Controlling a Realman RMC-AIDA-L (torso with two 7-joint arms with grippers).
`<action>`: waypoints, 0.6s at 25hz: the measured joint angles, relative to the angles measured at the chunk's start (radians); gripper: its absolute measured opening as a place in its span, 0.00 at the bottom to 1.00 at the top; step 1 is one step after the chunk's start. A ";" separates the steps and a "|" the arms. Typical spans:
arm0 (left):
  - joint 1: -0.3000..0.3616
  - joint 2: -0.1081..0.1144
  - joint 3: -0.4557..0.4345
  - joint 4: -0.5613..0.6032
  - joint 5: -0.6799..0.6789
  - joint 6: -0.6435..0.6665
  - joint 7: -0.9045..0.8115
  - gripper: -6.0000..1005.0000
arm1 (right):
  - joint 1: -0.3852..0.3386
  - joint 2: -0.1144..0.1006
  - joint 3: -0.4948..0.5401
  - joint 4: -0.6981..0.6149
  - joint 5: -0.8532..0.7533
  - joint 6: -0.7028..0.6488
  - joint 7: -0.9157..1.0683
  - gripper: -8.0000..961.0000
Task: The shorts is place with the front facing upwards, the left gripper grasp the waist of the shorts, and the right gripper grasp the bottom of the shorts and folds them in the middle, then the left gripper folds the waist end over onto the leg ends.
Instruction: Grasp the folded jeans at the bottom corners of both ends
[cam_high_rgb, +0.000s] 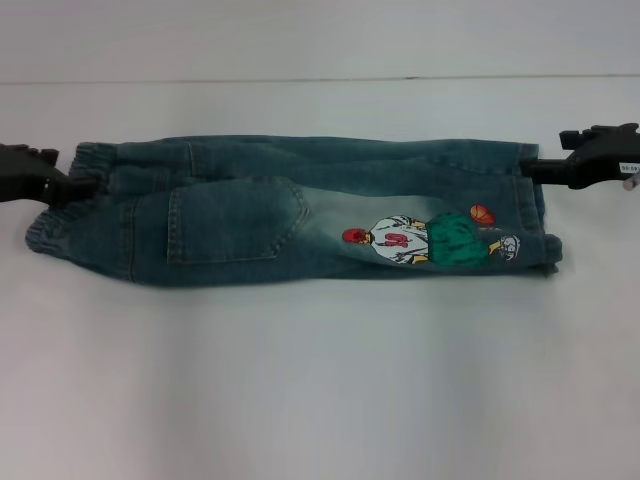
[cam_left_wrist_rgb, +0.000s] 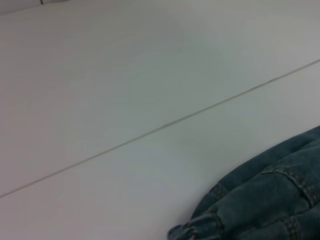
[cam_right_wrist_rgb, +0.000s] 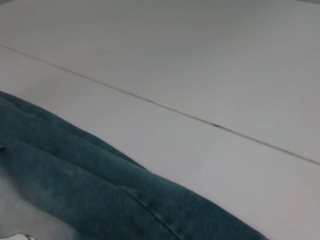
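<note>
Shorts (cam_high_rgb: 290, 215) folded lengthwise on white table (cam_high_rgb: 320, 380), seam line behind; left gripper (cam_high_rgb: 68, 185) opening at waist (cam_high_rgb: 60, 215), right gripper (cam_high_rgb: 545, 168) at hems (cam_high_rgb: 545, 235).

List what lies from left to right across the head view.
left pincer → waist of the shorts → patch pocket → cartoon print → leg ends → right pincer

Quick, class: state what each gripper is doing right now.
Left gripper: opening at the ruffled elastic waist of the blue-green denim shorts.
Right gripper: opening at the shorts' stitched leg hem.
</note>
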 joint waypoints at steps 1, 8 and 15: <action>0.002 0.000 -0.004 0.005 0.004 0.000 -0.002 0.63 | -0.003 0.001 0.001 -0.006 0.000 -0.011 -0.001 0.66; 0.081 0.000 -0.061 0.042 -0.117 0.058 0.040 0.66 | -0.063 0.004 0.008 -0.048 0.096 -0.089 -0.080 0.79; 0.218 0.001 -0.177 0.040 -0.400 0.239 0.235 0.65 | -0.194 0.005 0.018 -0.034 0.384 -0.261 -0.332 0.79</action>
